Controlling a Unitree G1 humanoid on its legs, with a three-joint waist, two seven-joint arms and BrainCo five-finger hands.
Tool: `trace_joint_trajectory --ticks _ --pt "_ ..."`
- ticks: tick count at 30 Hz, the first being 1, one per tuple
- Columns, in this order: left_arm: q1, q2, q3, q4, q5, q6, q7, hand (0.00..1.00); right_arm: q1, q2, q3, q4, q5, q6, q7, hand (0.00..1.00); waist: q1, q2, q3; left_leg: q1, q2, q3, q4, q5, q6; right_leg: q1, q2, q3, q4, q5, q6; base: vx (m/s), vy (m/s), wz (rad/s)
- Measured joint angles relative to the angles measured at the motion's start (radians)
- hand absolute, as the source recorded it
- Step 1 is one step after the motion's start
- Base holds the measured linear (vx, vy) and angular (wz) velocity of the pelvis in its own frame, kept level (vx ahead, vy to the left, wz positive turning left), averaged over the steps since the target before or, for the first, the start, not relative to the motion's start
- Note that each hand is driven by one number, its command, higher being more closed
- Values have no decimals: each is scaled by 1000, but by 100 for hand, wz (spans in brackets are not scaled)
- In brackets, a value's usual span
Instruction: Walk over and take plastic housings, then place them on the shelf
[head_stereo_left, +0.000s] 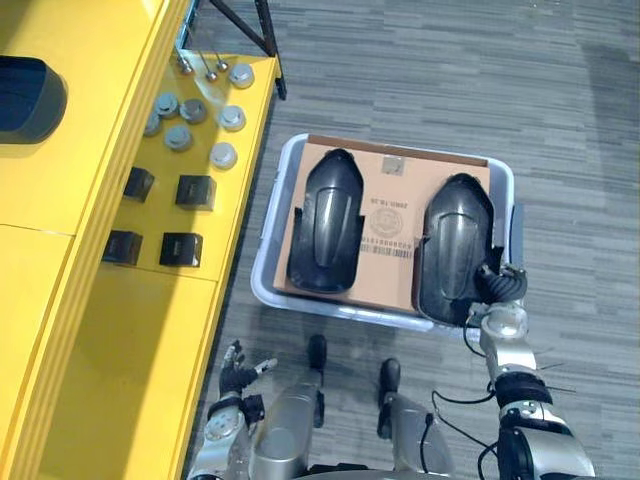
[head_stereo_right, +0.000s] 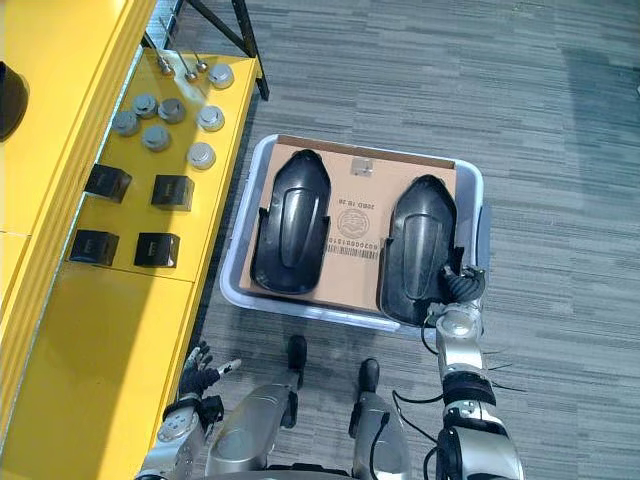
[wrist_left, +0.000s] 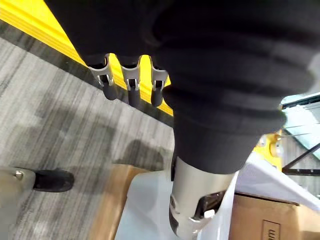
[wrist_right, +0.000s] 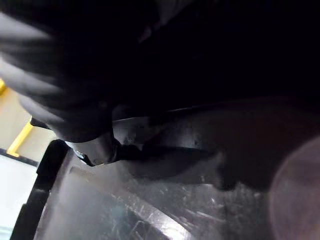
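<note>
Two black glossy plastic housings lie side by side on a cardboard sheet (head_stereo_left: 390, 220) inside a pale grey bin (head_stereo_left: 262, 288) on the floor. The left housing (head_stereo_left: 325, 220) lies free. My right hand (head_stereo_left: 497, 285) sits at the near right corner of the right housing (head_stereo_left: 455, 245), its dark cover pressed against it. Up close, that housing's scratched shiny surface (wrist_right: 200, 195) shows against the hand. My left hand (head_stereo_left: 238, 376) hangs open low beside the yellow shelf (head_stereo_left: 130, 340), holding nothing, fingers (wrist_left: 130, 85) relaxed.
The yellow shelf runs along the left with several round metal caps (head_stereo_left: 190, 110) and several small black blocks (head_stereo_left: 195, 190) on its lower level. A dark rounded object (head_stereo_left: 25, 95) rests on the upper level. Black stand legs (head_stereo_left: 250, 30) reach the floor behind the bin.
</note>
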Motion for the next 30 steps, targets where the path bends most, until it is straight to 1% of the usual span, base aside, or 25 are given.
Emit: trace_joint_trajectory --ticks 2,3,4,5,7,9,12,14,15,16,18,20,22,23,26,27,28,30 --pt "12 0 -2 -46 0 0 -2 0 33 15 0 -72 -1 -1 -2 100 -3 -4 -3 0 1 -2 -3 3 -3 0 0 -2 0 0 0 0 0 0" --pt "24 0 -3 -82 0 1 -4 0 44 25 1 -103 -1 -4 -2 100 -11 -9 -7 6 1 -1 -15 4 -5 1 1 -1 -1 0 0 0 0 0" --pt "47 0 -13 -144 2 1 -7 0 57 41 1 -151 -4 -5 -5 100 -24 -16 -11 23 2 -1 -30 7 -7 12 1 -2 -5 0 0 0 0 0" --pt "52 0 -14 -156 2 1 -8 0 58 45 2 -159 -6 -7 -5 100 -24 -17 -13 27 2 -1 -34 9 -7 14 1 -2 -6 0 0 0 0 0" --pt "80 0 -43 -255 3 1 -19 0 100 61 19 -241 -37 -28 -11 100 -26 -21 -57 34 2 1 -53 9 -11 18 2 0 -19 0 0 43 -18 -2" --pt "82 0 -55 -334 3 -1 -18 0 117 74 34 -296 -61 -35 -11 100 -27 -23 -79 39 2 -3 -53 12 -6 28 2 -5 -25 0 0 61 -27 5" --pt "85 -11 -57 -476 14 -10 -12 0 124 102 61 -382 -90 -38 -16 100 -31 -23 -88 75 0 -11 -66 12 -7 68 2 -17 -39 -2 0 40 -26 8" --pt "94 -31 -60 -596 26 -26 15 0 125 120 89 -465 -122 -43 -27 100 -39 -22 -115 81 -1 -14 -78 12 -7 74 2 -20 -48 -3 0 50 -24 5" --pt "94 -37 -60 -626 31 -30 25 0 125 126 95 -490 -133 -44 -27 100 -42 -22 -121 84 -1 -17 -80 12 -7 79 1 -23 -52 -3 0 64 -22 11" --pt "90 -46 -68 -687 53 -38 48 0 125 132 115 -539 -162 -50 -28 100 -50 -23 -132 95 -3 -24 -86 14 -3 91 0 -32 -54 -4 1 55 -18 12" --pt "74 -47 -84 -747 69 -42 65 0 126 132 133 -584 -192 -63 -28 100 -51 -23 -136 106 -3 -26 -86 15 -3 105 0 -39 -55 -4 1 41 -12 10" --pt "52 -53 -114 -823 103 -55 99 0 122 132 161 -648 -242 -71 -29 100 -51 -22 -156 112 -3 -29 -87 15 -3 111 0 -43 -55 -4 1 29 -8 6" --pt "24 -59 -137 -860 115 -58 122 0 117 133 184 -676 -272 -74 -29 100 -52 -22 -159 129 -3 -30 -91 15 -3 128 0 -45 -55 -5 1 8 -4 2" --pt "9 -60 -154 -879 135 -60 137 0 116 131 205 -691 -282 -74 -28 100 -52 -21 -173 135 -4 -29 -99 18 -2 129 -1 -44 -55 -7 0 0 0 0" --pt "-32 -60 -201 -893 180 -60 156 0 111 131 247 -719 -305 -74 -28 100 -54 -17 -190 148 -6 -30 -108 22 -1 137 -3 -44 -55 -13 3 0 0 0" --pt "-51 -60 -227 -897 205 -60 161 0 111 131 270 -732 -310 -74 -28 100 -55 -15 -201 148 -8 -31 -108 22 -1 137 -4 -44 -54 -15 4 -36 -3 0" --pt "-69 -60 -252 -898 270 -53 172 0 111 131 294 -745 -316 -74 -26 100 -56 -12 -207 151 -8 -31 -109 24 -1 139 -5 -44 -52 -16 5 -37 -2 0" --pt "-92 -61 -290 -898 328 -40 179 0 110 134 325 -752 -317 -76 -26 100 -57 -9 -216 156 -9 -31 -110 26 0 142 -6 -44 -50 -16 5 -42 1 0"
